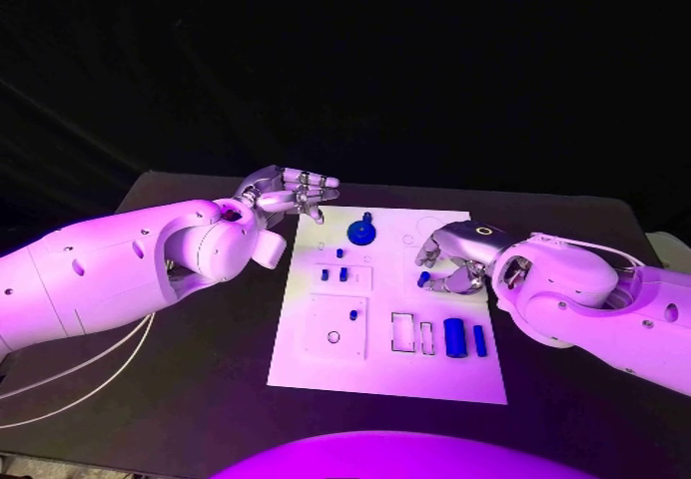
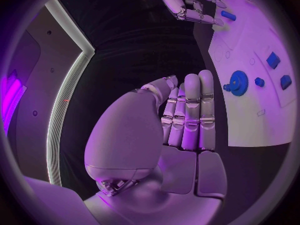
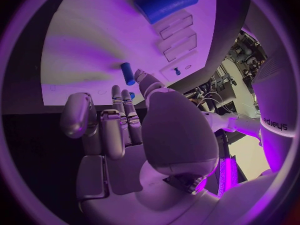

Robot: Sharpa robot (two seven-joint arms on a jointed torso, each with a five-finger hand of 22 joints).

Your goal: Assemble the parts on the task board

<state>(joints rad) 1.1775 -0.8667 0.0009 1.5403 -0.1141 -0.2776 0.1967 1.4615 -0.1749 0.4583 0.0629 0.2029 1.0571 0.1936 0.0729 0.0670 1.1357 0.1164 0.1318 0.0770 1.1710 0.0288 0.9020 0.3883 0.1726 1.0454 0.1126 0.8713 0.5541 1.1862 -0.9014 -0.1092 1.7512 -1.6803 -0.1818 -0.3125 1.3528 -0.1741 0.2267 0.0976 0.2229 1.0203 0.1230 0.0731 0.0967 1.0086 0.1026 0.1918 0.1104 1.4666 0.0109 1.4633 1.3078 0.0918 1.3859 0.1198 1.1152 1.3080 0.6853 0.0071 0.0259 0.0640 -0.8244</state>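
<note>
Nearest on the task board [image 1: 386, 384]: a large blue cylinder [image 1: 455, 337] and a slim blue bar [image 1: 479, 341] lying beside empty rectangular slots, likely waiting to be seated. Mid-board, right hand [image 1: 458, 261] with fingers apart and empty, poised just over a small blue part [image 1: 425, 279], probably the next pick. Farther back, a blue gear [image 1: 361, 234] standing near the top edge. Off the far left corner, left hand [image 1: 289, 192] open, holding nothing, apparently kept clear. Beneath all, black table [image 1: 188, 379]; beyond, darkness.

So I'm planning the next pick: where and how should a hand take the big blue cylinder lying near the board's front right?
Judging from the head view, pinch the big blue cylinder across its long sides at mid-length, coming from above. It lies flat on the task board, the slim blue bar close alongside, so the right hand seems nearest.
</note>
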